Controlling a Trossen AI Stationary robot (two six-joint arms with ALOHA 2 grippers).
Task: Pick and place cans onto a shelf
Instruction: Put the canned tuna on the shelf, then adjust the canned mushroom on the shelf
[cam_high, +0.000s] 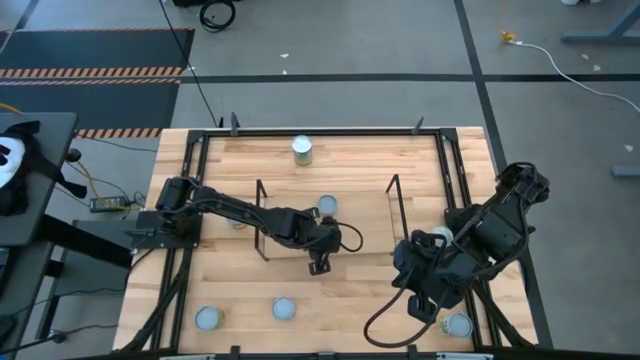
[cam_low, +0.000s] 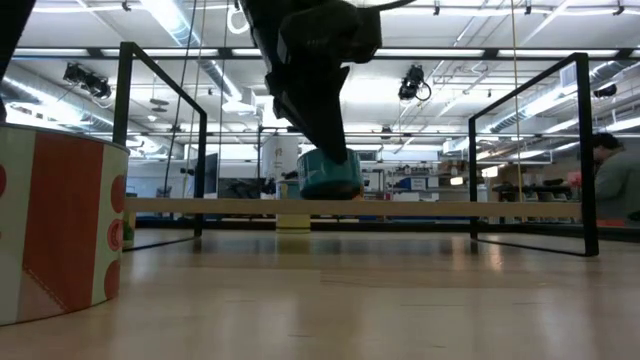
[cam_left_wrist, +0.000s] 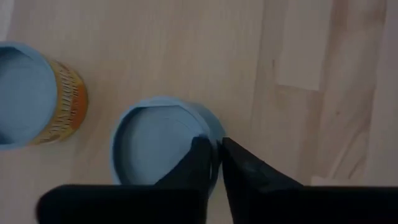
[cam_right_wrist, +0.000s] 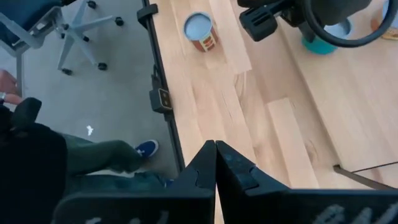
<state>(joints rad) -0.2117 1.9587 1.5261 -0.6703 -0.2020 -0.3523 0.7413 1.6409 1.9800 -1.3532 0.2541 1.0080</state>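
Left gripper (cam_left_wrist: 214, 163) pinches the rim of a teal can (cam_left_wrist: 163, 140) over the shelf (cam_high: 326, 232), arm hiding part of it. Right gripper (cam_right_wrist: 215, 163) pressed together, 4 o'clock. 1 can (cam_high: 302, 150) at 12 o'clock.

No readable text, brand or number anywhere. Yellow-orange can (cam_left_wrist: 37, 96) in the left wrist view has dark lettering on its side label, too blurred to read. Close can (cam_low: 60, 235) in the low view shows only a red and white label with red dots at the edge, no letters. Red-labelled can (cam_right_wrist: 200, 31) in the right wrist view: print too small to tell. Orange-black hazard stripes (cam_high: 95, 72) on the floor mat, no wording.
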